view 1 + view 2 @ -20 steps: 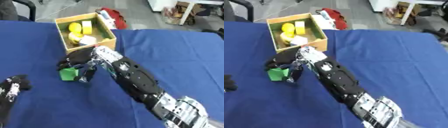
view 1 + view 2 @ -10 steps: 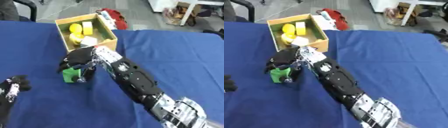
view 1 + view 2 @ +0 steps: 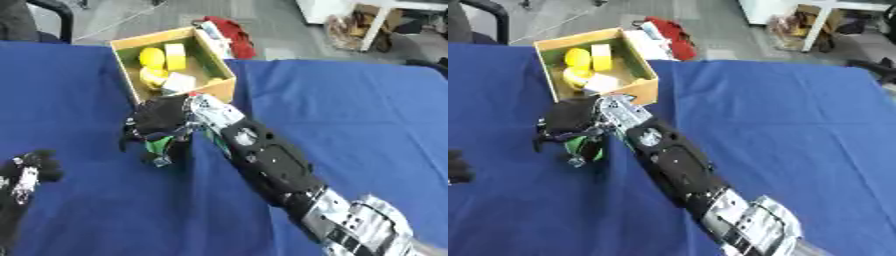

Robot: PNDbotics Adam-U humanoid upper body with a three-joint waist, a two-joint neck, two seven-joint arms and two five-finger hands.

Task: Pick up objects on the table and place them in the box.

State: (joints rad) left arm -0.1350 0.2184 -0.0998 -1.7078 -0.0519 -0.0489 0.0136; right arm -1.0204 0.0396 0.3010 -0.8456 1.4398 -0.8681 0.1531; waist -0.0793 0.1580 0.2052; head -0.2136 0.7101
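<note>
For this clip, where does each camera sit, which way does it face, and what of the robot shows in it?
Left eye view: in the robot's head, looking down at the blue table; the right hand is curled round a green object near the box, and the left hand idles at the lower left.
Right eye view: the other eye of that camera, facing the same way, shifted slightly; only part of the left hand shows at the edge.
Shared: table, box, right arm, green object.

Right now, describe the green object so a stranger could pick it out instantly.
Start at the open wooden box at the far side of the blue table. Just in front of it, the right hand curls round the green object. It is the only green thing outside the box.
</note>
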